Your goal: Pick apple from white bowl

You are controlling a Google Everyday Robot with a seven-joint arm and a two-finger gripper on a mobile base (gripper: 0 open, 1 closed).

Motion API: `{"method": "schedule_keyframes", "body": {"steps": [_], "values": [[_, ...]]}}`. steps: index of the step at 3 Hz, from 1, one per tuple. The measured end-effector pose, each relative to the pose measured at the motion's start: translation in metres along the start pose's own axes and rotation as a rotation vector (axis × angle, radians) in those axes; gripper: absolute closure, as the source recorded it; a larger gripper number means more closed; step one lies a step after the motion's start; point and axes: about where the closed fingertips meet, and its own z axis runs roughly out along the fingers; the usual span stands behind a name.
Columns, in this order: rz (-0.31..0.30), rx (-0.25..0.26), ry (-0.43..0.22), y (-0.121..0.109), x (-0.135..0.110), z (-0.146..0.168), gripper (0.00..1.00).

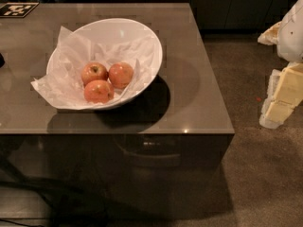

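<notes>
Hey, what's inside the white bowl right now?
Three apples clustered on crumpled white paper lining the white bowl. The paper hides the bowl's bottom. The hand sits far right, beside the table.

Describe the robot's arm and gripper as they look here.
At the view's right edge, off the table, the arm is a smooth white rounded shell; below it the gripper is blocky and pale yellow with whitish edges. No cables or markings show.

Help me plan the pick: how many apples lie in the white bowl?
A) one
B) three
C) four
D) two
B: three apples sit together on the paper in the white bowl, while the pincer hangs at the right, beyond the table.
</notes>
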Motion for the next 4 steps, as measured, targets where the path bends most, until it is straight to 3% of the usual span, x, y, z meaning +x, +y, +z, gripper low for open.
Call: {"method": "schedule_keyframes", "body": {"steps": [1, 2, 4], "values": [[0.0, 0.0, 0.0, 0.0, 0.0, 0.0, 0.0], [-0.059, -0.005, 0.016, -0.005, -0.031, -0.005, 0.0], [-0.236, -0.015, 0.011, -0.017, -0.13, 0.001, 0.0]]}}
